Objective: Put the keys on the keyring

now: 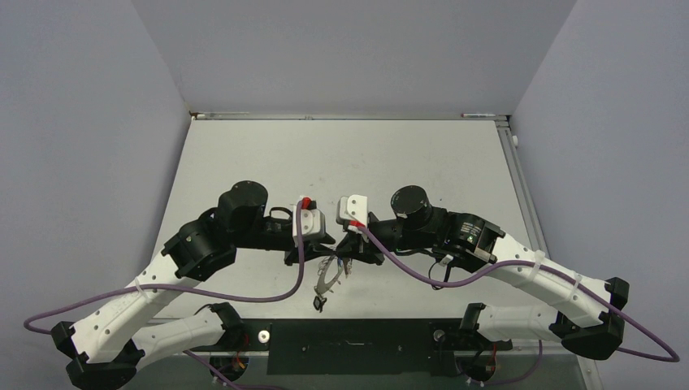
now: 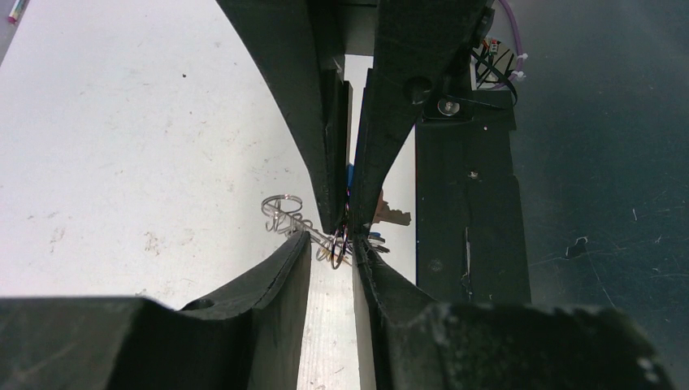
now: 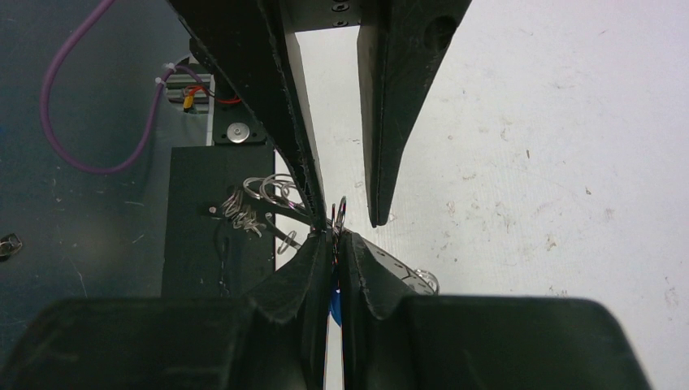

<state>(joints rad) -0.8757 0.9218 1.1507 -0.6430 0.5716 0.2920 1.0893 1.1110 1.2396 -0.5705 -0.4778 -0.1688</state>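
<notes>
My right gripper (image 1: 351, 245) (image 3: 335, 237) is shut on a blue-headed key (image 3: 333, 305), and a small split ring (image 3: 340, 213) stands edge-on just past its tips. My left gripper (image 1: 329, 244) (image 2: 333, 242) faces it tip to tip with its fingers apart, straddling that small ring (image 2: 337, 244). The keyring (image 1: 327, 276), a flat, curved grey metal band with small wire rings along it, hangs below the two grippers. It shows beside my left fingertip in the left wrist view (image 2: 282, 213) and behind the left finger in the right wrist view (image 3: 268, 190). Another key (image 1: 318, 304) hangs from the keyring.
The black base plate (image 1: 349, 341) runs along the near edge. Purple cables (image 1: 244, 294) loop off both wrists. Grey walls close in the white table (image 1: 341, 154) on three sides.
</notes>
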